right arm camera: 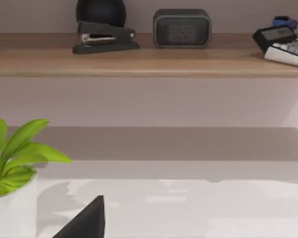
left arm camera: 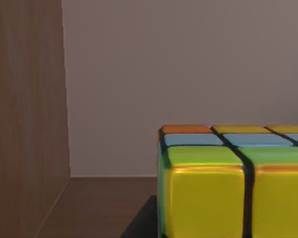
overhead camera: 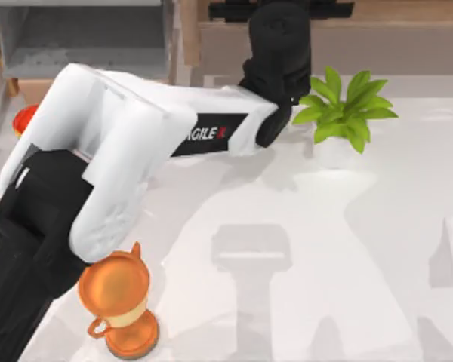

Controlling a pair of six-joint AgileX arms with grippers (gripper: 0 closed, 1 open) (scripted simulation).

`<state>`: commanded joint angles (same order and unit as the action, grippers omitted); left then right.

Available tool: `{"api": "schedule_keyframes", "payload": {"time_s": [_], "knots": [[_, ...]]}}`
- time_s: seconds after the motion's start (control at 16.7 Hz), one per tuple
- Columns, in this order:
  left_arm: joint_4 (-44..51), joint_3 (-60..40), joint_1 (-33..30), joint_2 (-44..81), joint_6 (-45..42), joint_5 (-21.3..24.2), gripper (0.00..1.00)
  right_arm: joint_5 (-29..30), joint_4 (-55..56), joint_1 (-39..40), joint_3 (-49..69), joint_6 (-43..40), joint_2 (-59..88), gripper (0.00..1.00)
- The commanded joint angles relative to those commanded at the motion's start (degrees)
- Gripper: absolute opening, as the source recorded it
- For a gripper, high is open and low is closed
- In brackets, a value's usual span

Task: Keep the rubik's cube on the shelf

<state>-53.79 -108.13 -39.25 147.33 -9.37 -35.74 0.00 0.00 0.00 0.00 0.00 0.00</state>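
Left tool (overhead camera: 278, 30) sits at the far end of my left arm (overhead camera: 121, 151), reaching over the shelf (overhead camera: 408, 38) at the back of the desk (overhead camera: 325, 226); seen from above it is a black mass above the plant (overhead camera: 346, 109), just to the plant's left. I cannot tell how its fingers stand.

Through the left wrist camera the rubik's cube (left arm camera: 233, 183) lies very close, with yellow squares facing the camera, a green row above them, and blue, orange and yellow squares on its top face. I cannot tell whether the tool is touching the cube. A brown wooden surface lies beside the cube, a wooden side wall (left arm camera: 25, 114) rises next to it, and a plain pale back wall stands behind.

From above, the plant in its white pot stands on the desk just in front of the shelf's greyish-brown front face. An orange trophy cup (overhead camera: 121, 309) stands near the desk's front edge, well apart from the plant on its left. A grey-lined open box (overhead camera: 83, 38) sits at the back, further left of the plant than the tool.

The right wrist camera shows the plant's leaves (right arm camera: 15, 153) and, beyond it, the shelf top (right arm camera: 149, 62) carrying a black stapler (right arm camera: 104, 39), a small dark speaker (right arm camera: 182, 28) and a keyboard-like device (right arm camera: 288, 44). A black finger tip (right arm camera: 87, 220) of the right tool shows there, though I cannot tell how that tool stands.
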Motion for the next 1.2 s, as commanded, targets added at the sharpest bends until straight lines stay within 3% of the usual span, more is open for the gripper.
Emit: {"api": "schedule_keyframes", "payload": {"time_s": [0.24,0.3,0.9,1.2], "knots": [[0.0,0.0,0.0,0.0,0.0,0.0,0.98,0.0,0.0,0.0,0.0,0.0,0.0,1.00],[0.0,0.0,0.0,0.0,0.0,0.0,1.00,0.0,0.0,0.0,0.0,0.0,0.0,1.00],[0.0,0.0,-0.2,0.0,0.0,0.0,1.00,0.0,0.0,0.0,0.0,0.0,0.0,1.00],[-0.9,3.0,-8.2,-1.4,9.9,1.2,1.00,0.0,0.0,0.0,0.0,0.0,0.0,1.00]]}}
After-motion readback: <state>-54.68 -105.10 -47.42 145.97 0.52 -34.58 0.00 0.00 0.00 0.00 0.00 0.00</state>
